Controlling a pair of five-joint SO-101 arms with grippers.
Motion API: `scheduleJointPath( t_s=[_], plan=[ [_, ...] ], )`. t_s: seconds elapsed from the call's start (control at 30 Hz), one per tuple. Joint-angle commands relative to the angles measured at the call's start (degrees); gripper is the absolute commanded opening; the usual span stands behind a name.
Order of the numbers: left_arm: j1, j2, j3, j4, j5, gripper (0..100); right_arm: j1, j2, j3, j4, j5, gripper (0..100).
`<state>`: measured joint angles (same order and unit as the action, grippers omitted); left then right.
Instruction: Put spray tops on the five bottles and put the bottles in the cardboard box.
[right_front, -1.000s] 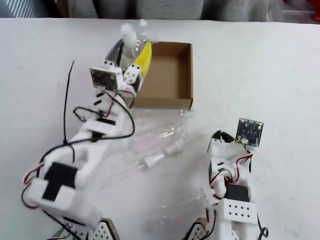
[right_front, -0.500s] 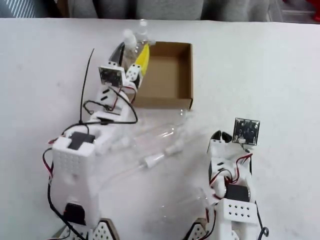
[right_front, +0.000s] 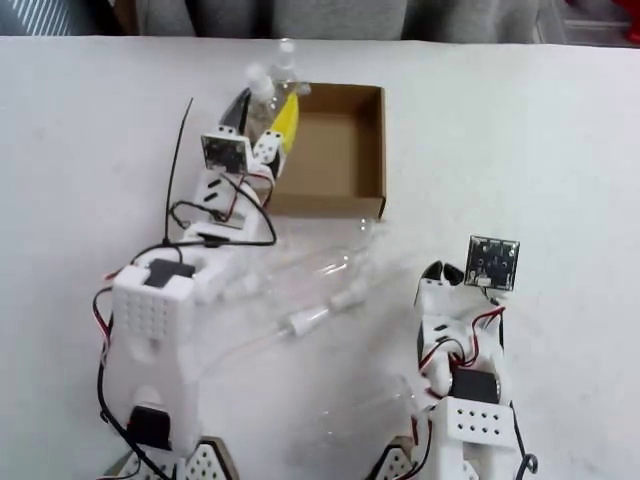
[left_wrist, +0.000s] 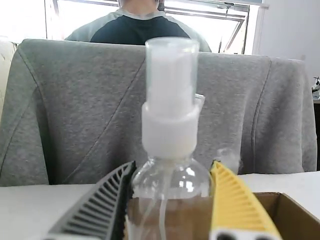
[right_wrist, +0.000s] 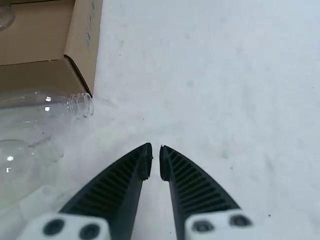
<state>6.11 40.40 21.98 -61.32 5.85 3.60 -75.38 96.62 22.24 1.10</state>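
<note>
Left pincer clamped on clear plastic bottle with white spray top, upright over left wall of brown cardboard box; arm has drawn up behind it, bottle barely shifted, so likely lining up the drop inside.

High view: a fixed camera looking steeply down over the whole table; left wrist view: close and level, facing across the cardboard box to a grey backrest; right wrist view: close, tilted down at table and box, the box common to all three.
</note>
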Motion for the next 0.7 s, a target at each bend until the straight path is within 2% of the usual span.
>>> scheduleJointPath(
  t_s=[0.0, 0.23, 0.4, 0.67],
  plan=[
    [-0.3, 0.2, -3.6, -1.2, 0.1, 13, 0.5, -0.3, 0.5, -0.7, 0.8, 1.5],
    [-0.3, 0.7, -3.6, -1.1, -0.8, 13, 0.5, -0.3, 0.5, -0.7, 0.8, 1.5],
    [-0.2, 0.8, -4.7, 5.0, -6.1, 13, 0.5, -0.2, 0.5, -0.7, 0.8, 1.5],
    [-0.3, 0.9, -6.4, 7.7, -6.2, 13, 0.5, -0.2, 0.5, -0.7, 0.8, 1.5]
  ],
)
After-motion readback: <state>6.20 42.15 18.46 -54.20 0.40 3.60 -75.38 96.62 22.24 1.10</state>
